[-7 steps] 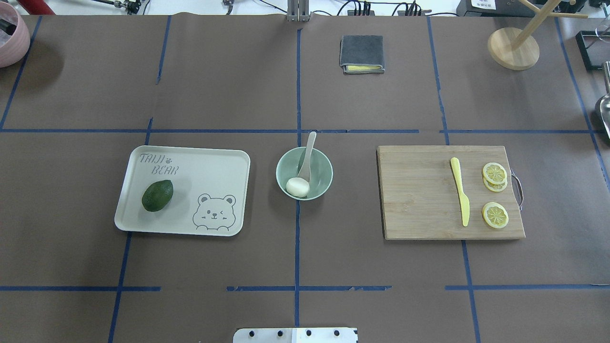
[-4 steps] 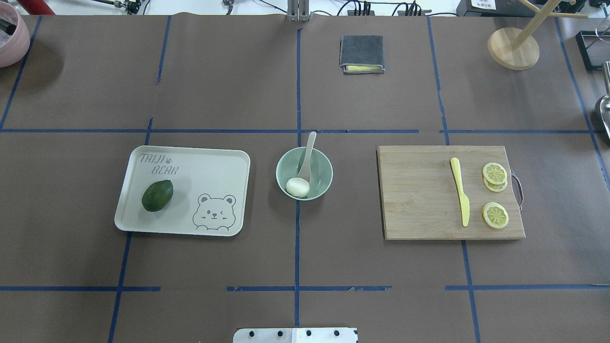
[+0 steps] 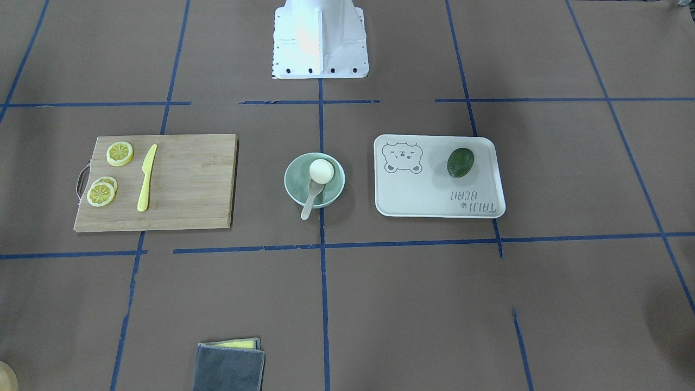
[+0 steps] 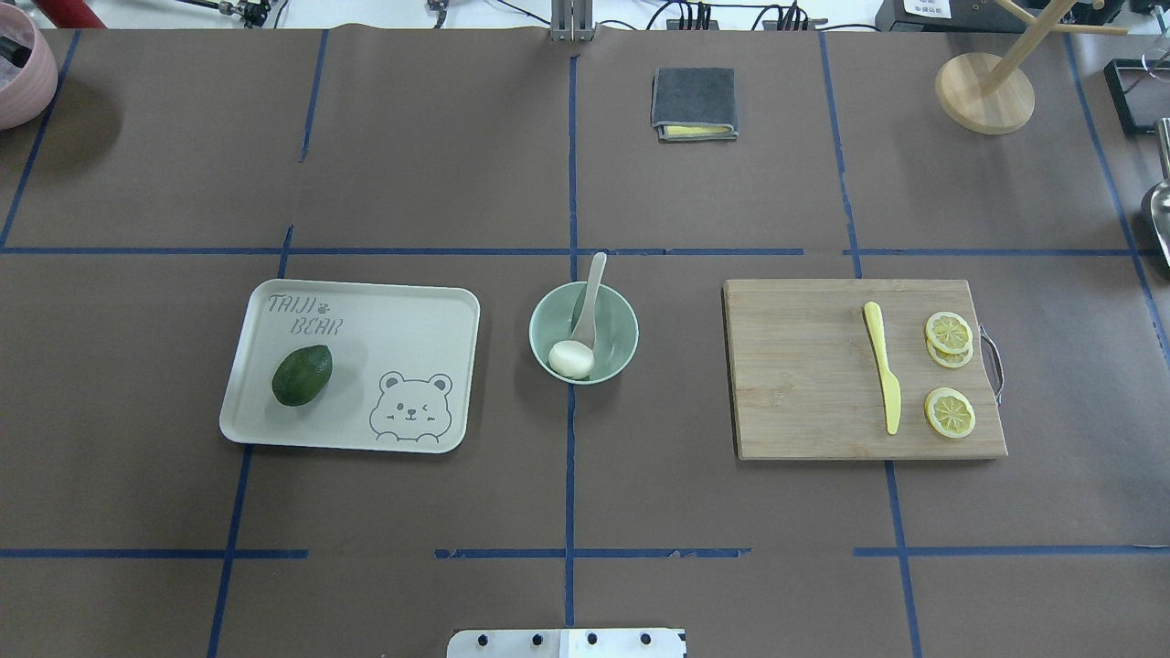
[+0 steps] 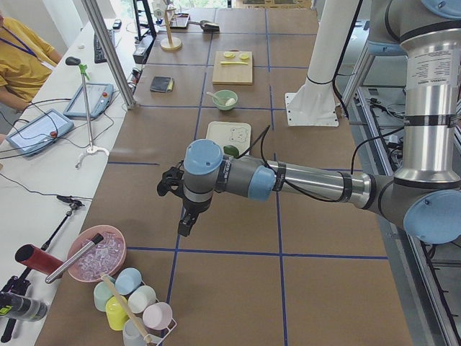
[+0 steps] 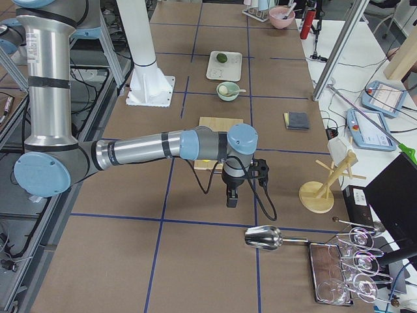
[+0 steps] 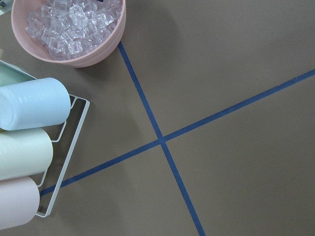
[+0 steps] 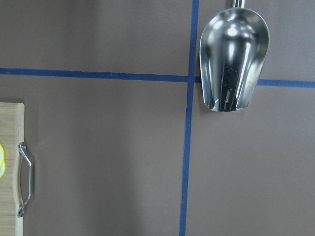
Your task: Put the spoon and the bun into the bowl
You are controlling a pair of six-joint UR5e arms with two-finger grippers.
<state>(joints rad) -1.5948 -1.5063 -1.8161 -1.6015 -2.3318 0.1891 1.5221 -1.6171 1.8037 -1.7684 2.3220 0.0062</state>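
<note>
The mint-green bowl stands at the middle of the table. The white bun lies inside it at its near edge. The pale spoon has its scoop in the bowl beside the bun, and its handle leans out over the far rim. The front-facing view shows the bowl, bun and spoon the other way round. My left gripper hangs far off by the table's left end, and my right gripper by its right end. I cannot tell whether either is open or shut.
A pale tray with a dark green avocado lies left of the bowl. A wooden board with a yellow knife and lemon slices lies right. A grey cloth sits at the back. An ice bowl, cups and a metal scoop are at the ends.
</note>
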